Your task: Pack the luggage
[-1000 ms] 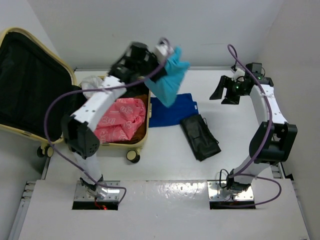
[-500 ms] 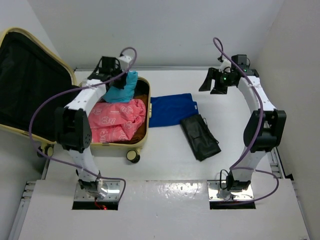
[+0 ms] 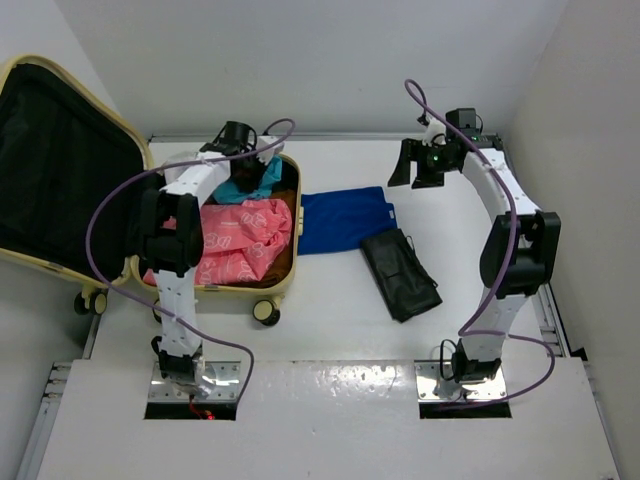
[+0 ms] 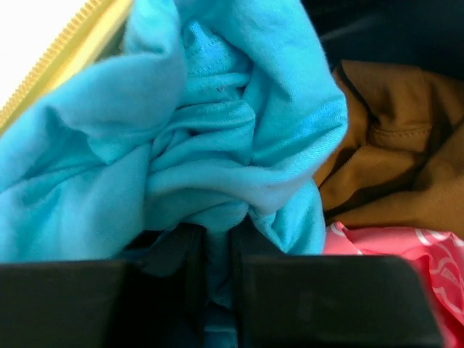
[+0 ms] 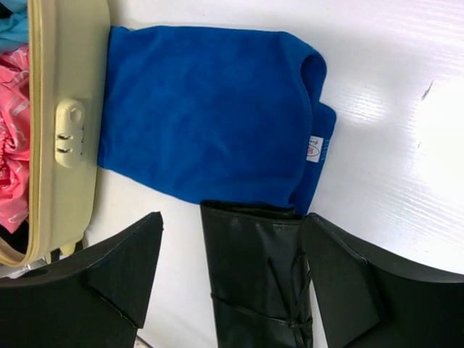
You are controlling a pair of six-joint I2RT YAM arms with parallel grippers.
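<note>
The luggage (image 3: pixel 290 262) lies open at the left, its lid (image 3: pixel 60 160) raised and showing black lining. A pink patterned bag (image 3: pixel 245 235) and a brown garment (image 4: pixel 391 145) lie in its tub. My left gripper (image 3: pixel 250 175) is down at the tub's far end, shut on a turquoise cloth (image 4: pixel 217 130) that bunches in front of the fingers (image 4: pixel 264 290). My right gripper (image 3: pixel 415 165) hangs open above the table's far side, holding nothing. Below it lie a folded blue cloth (image 5: pixel 210 116) and a black pouch (image 5: pixel 254 283).
The blue cloth (image 3: pixel 345 218) touches the luggage's right wall (image 5: pixel 69 109), beside the combination lock (image 5: pixel 67 134). The black pouch (image 3: pixel 398 272) lies slanted just right of and nearer than it. White walls close in the table behind and to the right.
The left arm swung the turquoise cloth from high over the table leftward and down into the luggage. The right gripper drifted left, toward the blue cloth, staying open.
</note>
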